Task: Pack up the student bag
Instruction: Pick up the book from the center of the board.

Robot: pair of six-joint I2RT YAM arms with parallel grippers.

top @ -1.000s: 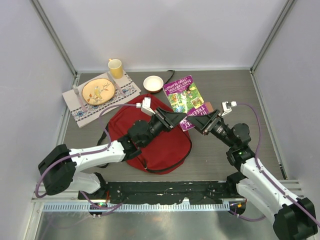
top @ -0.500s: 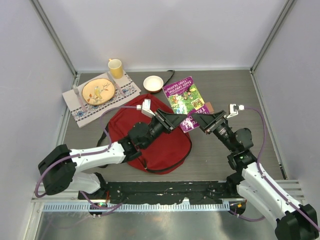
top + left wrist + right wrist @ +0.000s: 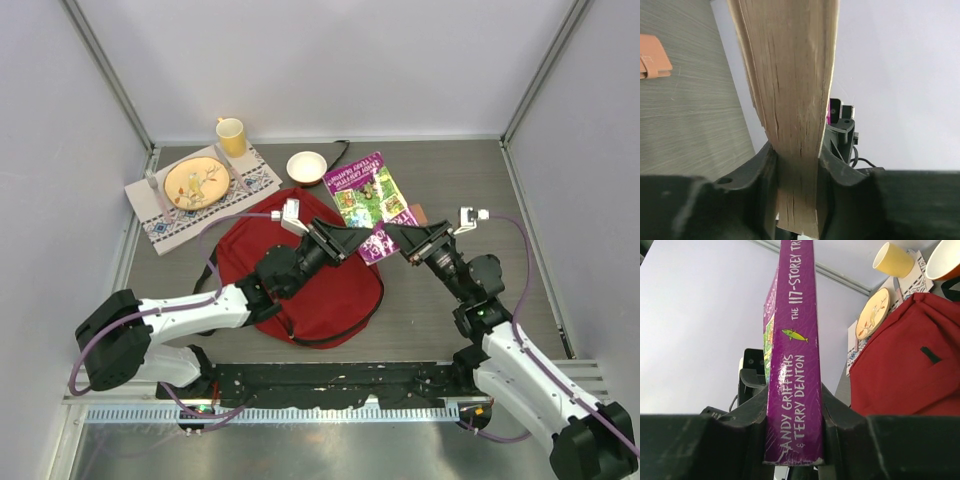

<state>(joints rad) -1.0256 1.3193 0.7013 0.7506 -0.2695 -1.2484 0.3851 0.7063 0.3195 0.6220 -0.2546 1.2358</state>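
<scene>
The left tool (image 3: pixel 352 240) pinches the page edge of a purple book (image 3: pixel 379 243). The right tool (image 3: pixel 402 238) pinches its spine from the opposite side. The red backpack (image 3: pixel 300 285) lies on the tabletop (image 3: pixel 450 180) under the left tool.

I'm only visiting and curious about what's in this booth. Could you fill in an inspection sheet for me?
Surface: grey wood-grain table.
Job's things: red backpack lying flat; purple paperback held between both hands.
Clutter: yellow mug, plate on a patterned placemat, bowl, tan wallet.
Hands: left hand clamps the paperback's page edge; right hand clamps its spine.
Cables: a purple cable loops along each arm.
Surroundings: plain white walls, metal frame posts.
</scene>
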